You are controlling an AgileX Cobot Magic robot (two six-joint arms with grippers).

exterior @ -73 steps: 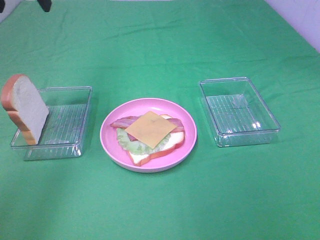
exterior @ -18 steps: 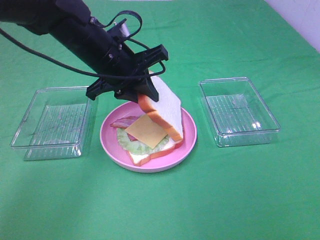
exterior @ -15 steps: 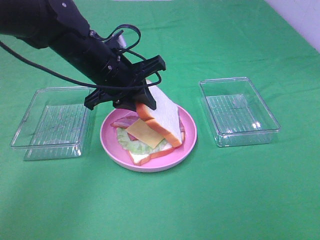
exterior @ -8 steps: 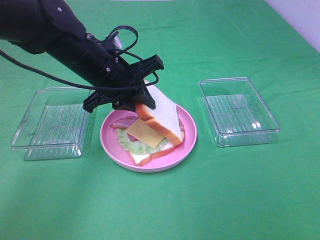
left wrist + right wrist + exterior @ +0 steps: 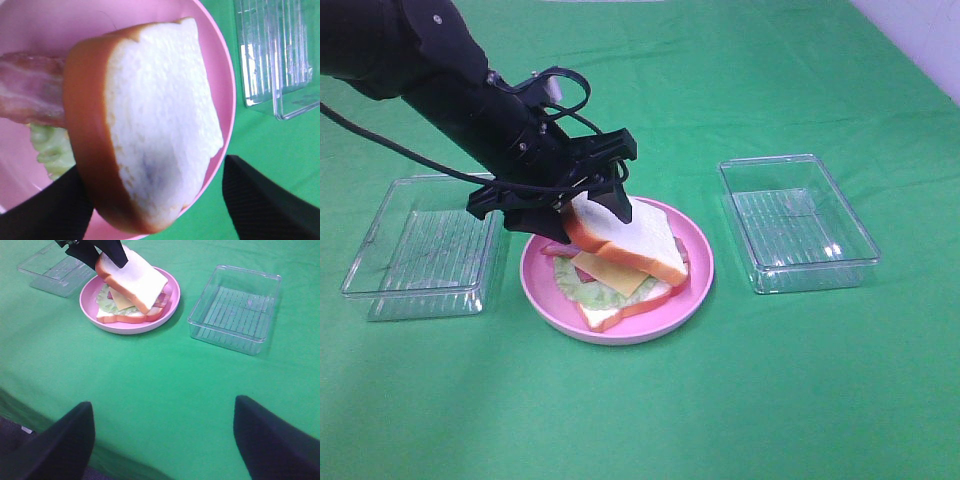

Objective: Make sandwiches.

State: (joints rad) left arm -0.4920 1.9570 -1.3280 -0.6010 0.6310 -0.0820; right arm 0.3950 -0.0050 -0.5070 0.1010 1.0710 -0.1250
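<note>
- Left gripper (image 5: 582,203) is clamping the top slice of white toy bread w/ orange-brown crust (image 5: 625,237) by its crust end, fingers on either side. In the left wrist view both dark fingers (image 5: 260,200) are flanking the slice (image 5: 150,145).
- Slice is being held tilted: far end resting low over the stack, gripped end higher. Judged reason: laying it down hinge-style so it squares up on the filling instead of shoving it.
- Under it, the open sandwich is sitting on the round pink plate (image 5: 695,285), mid-table: thin yellow cheese square (image 5: 605,273), green lettuce leaf (image 5: 572,278), reddish-pink meat strip (image 5: 27,95), bottom bread (image 5: 620,308).
- Clear plastic rectangular trays are flanking the plate, one toward the left edge (image 5: 420,250), one toward the right edge (image 5: 798,222); both look bare.
- Left arm is reaching in from the far-left corner, sloping down, wrist pitched toward the plate.
- Right gripper (image 5: 160,440) is hanging near the front edge, well apart from the plate, fingers spread, holding nothing.
</note>
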